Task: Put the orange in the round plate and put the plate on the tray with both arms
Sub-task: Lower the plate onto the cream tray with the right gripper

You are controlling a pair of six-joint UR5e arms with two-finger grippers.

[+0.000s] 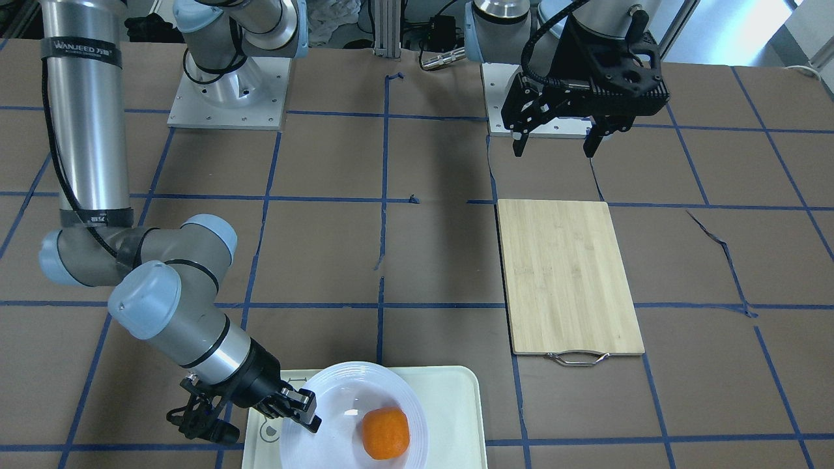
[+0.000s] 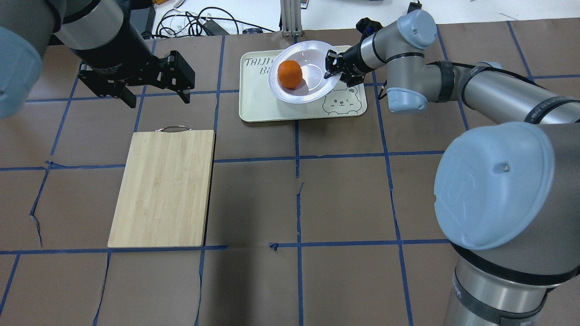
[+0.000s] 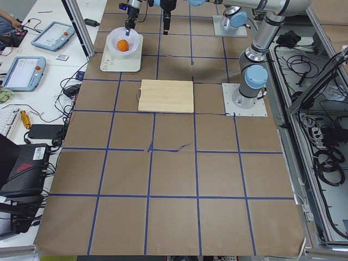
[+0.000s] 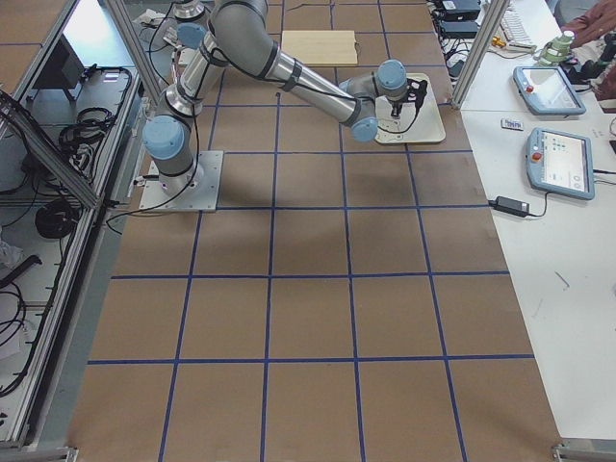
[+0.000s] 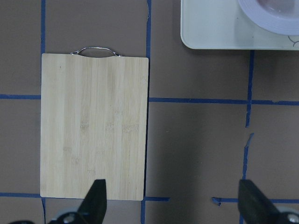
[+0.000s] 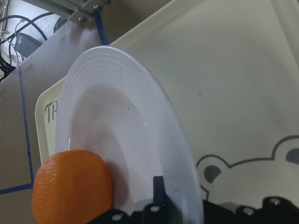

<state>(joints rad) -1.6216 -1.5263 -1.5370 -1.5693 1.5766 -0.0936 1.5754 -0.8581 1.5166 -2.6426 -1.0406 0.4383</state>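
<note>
Right gripper (image 2: 334,69) is clamped on the rim of the glossy white round plate (image 2: 306,93); we see the plate over the pale cream rectangular tray (image 2: 260,108), w/ the small bright orange (image 2: 290,74) in it; left gripper (image 2: 158,97) gapes wide, empty, near the bamboo cutting board (image 2: 163,188); we count 1 of each, 2 grippers.

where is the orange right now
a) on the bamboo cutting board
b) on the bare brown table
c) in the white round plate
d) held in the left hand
c: the orange sits inside the round plate over the tray. The right hand is clamped on the plate's rim, and the left hand is open with nothing in it.
</note>
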